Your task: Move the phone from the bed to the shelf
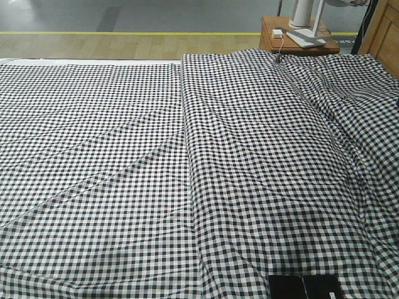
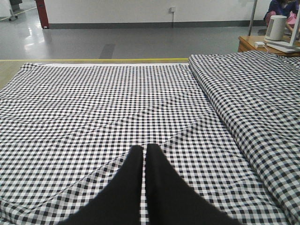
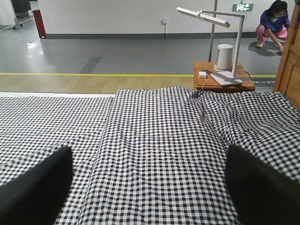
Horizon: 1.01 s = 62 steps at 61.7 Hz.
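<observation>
the phone (image 1: pixel 305 288) lies flat on the bed (image 1: pixel 124 156) at the very bottom edge of the front view, right of centre and partly cut off by the frame. it is a glossy black slab with a faint line down its middle. it rests on the upper layer of checked cloth, whose long fold runs up the bed just left of it. neither gripper touches it in any view. the left gripper (image 2: pixel 144 149) hangs over the flatter left part of the bed with its two dark fingers (image 2: pixel 126 187) pressed almost together – only a thin sliver of cloth shows between them, and nothing is held. the right gripper (image 3: pixel 147 150) is spread wide, one finger at each lower corner of its view, with bare checked cloth between them. beyond the far right corner of the bed stands a small brown bedside table (image 3: pixel 224 83) carrying a white desk lamp (image 3: pixel 211 16) and a white cylinder (image 3: pixel 225 57). a wooden panel (image 3: pixel 290 61) fills the right edge – what it belongs to is unclear. a person (image 3: pixel 273 23) crouches on the grey floor behind.
</observation>
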Motion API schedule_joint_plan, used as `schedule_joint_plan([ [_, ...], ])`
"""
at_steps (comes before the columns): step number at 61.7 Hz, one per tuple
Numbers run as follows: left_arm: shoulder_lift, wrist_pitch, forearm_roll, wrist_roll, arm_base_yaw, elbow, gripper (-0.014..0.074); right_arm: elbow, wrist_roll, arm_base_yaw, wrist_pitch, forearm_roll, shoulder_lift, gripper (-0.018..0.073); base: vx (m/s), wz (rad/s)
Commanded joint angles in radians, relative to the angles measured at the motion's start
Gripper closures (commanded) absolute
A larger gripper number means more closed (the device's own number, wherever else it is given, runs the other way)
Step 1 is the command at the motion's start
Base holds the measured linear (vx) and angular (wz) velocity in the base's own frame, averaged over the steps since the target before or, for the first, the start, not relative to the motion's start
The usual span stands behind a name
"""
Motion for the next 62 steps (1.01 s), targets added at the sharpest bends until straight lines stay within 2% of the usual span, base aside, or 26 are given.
schedule_joint_plan([
  [1, -0.005, -0.072, -0.009, -0.004, -0.005, 0.003, 0.0596, -0.032, -0.011, -0.007, -0.068, 0.003, 0.001, -0.0158, 0.00, 0.00],
  [12, -0.005, -0.072, -0.009, -0.004, -0.005, 0.003, 0.0596, -0.032, -0.011, -0.007, -0.078, 0.003, 0.001, -0.0136, 0.00, 0.00],
  [32, -0.005, -0.072, -0.009, -0.004, -0.005, 0.003, 0.0596, -0.032, -0.011, -0.007, -0.100, 0.003, 0.001, -0.0015, 0.00, 0.00],
  [41, -0.005, -0.072, -0.009, -0.004, -0.005, 0.003, 0.0596, -0.035, 0.017, -0.007, -0.096, 0.003, 0.005, -0.0004, 0.00, 0.00],
  [57, -0.005, -0.072, -0.009, -0.004, -0.005, 0.003, 0.0596, -0.174, 0.097, -0.007, 0.053, 0.003, 0.113, -0.0004, 0.00, 0.00],
  [62, -0.005, -0.072, -0.009, -0.004, -0.005, 0.003, 0.0596, -0.229, 0.121, -0.028, 0.104, 0.003, 0.154, -0.0004, 0.00, 0.00],
])
